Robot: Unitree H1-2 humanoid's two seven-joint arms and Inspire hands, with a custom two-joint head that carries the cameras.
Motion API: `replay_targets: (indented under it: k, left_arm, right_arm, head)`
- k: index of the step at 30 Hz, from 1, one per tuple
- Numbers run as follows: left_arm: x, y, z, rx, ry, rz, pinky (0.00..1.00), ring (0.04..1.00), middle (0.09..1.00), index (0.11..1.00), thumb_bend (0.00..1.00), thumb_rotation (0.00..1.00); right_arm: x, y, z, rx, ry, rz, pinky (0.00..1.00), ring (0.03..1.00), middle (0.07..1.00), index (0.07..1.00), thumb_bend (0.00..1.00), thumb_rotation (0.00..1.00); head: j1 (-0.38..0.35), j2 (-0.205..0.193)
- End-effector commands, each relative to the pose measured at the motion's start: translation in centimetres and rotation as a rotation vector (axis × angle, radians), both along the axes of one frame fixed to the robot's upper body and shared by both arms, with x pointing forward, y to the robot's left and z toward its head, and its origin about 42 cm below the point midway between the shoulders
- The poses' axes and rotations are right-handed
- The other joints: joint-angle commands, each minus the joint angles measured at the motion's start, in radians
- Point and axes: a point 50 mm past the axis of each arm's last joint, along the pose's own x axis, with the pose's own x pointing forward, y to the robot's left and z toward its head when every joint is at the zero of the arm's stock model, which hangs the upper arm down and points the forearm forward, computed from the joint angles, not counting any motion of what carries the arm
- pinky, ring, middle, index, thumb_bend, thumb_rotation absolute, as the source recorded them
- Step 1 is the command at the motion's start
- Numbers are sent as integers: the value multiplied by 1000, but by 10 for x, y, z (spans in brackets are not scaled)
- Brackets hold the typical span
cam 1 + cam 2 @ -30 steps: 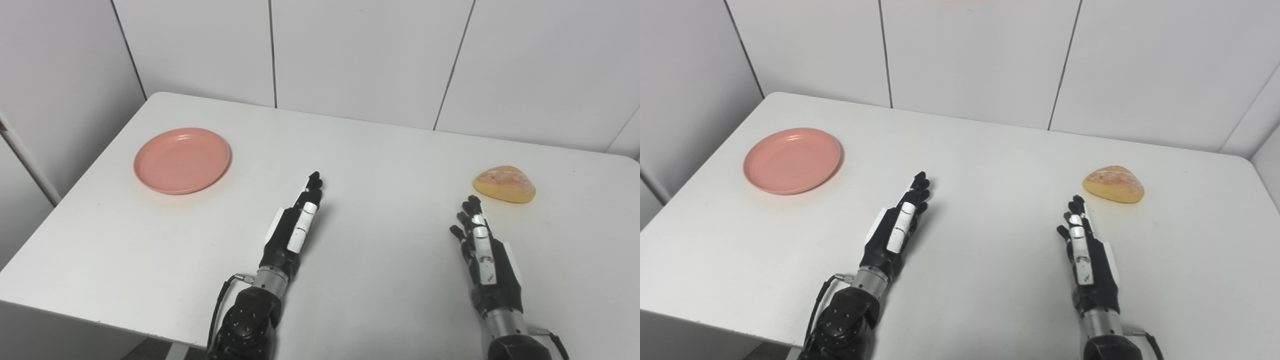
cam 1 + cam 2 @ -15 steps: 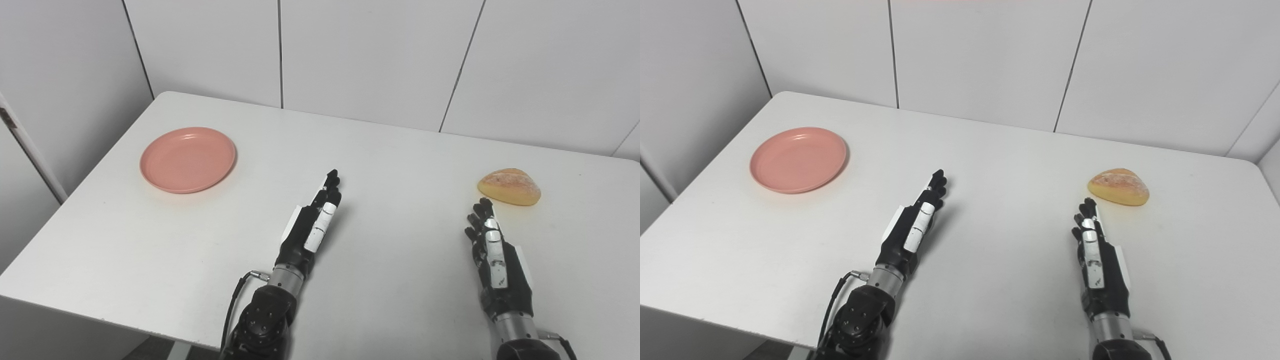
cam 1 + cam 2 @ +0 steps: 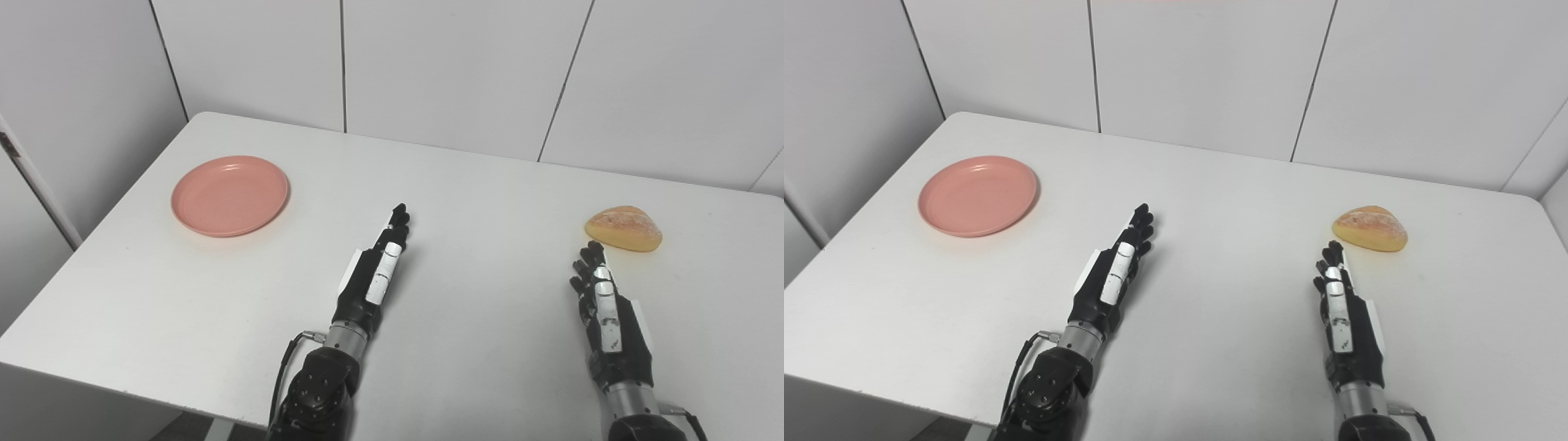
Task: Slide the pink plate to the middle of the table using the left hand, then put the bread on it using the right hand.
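The pink plate [image 3: 229,195] sits on the white table [image 3: 478,202] at the far left, empty. The bread [image 3: 623,228], a golden roll, lies at the right side of the table. My left hand [image 3: 375,275] is open with fingers stretched out, edge-on over the middle of the table, well to the right of the plate and apart from it. My right hand [image 3: 603,312] is open and empty, its fingertips just short of the bread and not touching it.
White wall panels [image 3: 429,67] stand right behind the table's far edge. The table's left edge and rounded far-left corner lie close to the plate. The near edge runs below my forearms.
The camera shifted a little between the earliest frames and now. My left hand has crept slightly forward and to the left. The right hand, plate and bread have not moved.
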Motion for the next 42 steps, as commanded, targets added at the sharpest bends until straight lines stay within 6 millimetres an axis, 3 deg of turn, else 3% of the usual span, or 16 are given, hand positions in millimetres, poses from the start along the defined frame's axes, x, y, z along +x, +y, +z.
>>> replay_targets:
  k: [1, 13, 16, 22, 27, 35, 42]
  left_arm:
    - [18, 2, 19, -36, -60, 8, 1000, 1000, 1000, 1000, 736, 1000]
    - [38, 36, 50, -73, -116, 61, 1000, 998, 997, 984, 806, 1000]
    - [39, 44, 58, -97, -111, 71, 963, 960, 972, 969, 841, 1000]
    - [56, 71, 80, -111, -155, 96, 931, 938, 965, 968, 837, 1000]
    - [66, 87, 94, -93, -164, 158, 840, 892, 920, 905, 833, 1000]
    - [91, 130, 107, -71, -213, 279, 835, 879, 906, 882, 826, 1000]
    - [101, 161, 124, -44, -224, 373, 804, 842, 876, 845, 850, 1000]
  right_arm:
    - [4, 0, 4, -5, -53, 6, 1000, 1000, 1000, 1000, 589, 985]
    - [6, 2, 4, 9, -54, 16, 1000, 1000, 1000, 1000, 586, 985]
    - [7, 1, 3, 9, -53, 14, 1000, 1000, 1000, 1000, 586, 981]
    - [7, -3, 2, 21, -54, 10, 1000, 1000, 1000, 1000, 587, 959]
    - [6, -6, 3, 30, -54, 19, 1000, 1000, 1000, 1000, 584, 958]
    - [4, -12, 2, 41, -50, 33, 1000, 1000, 1000, 1000, 593, 958]
    - [3, -13, 3, 30, -50, 51, 1000, 1000, 1000, 1000, 622, 979]
  head:
    - [0, 1]
    - [19, -2]
    - [19, -2]
    - [42, 4]
    - [62, 6]
    - [94, 5]
    - [107, -1]
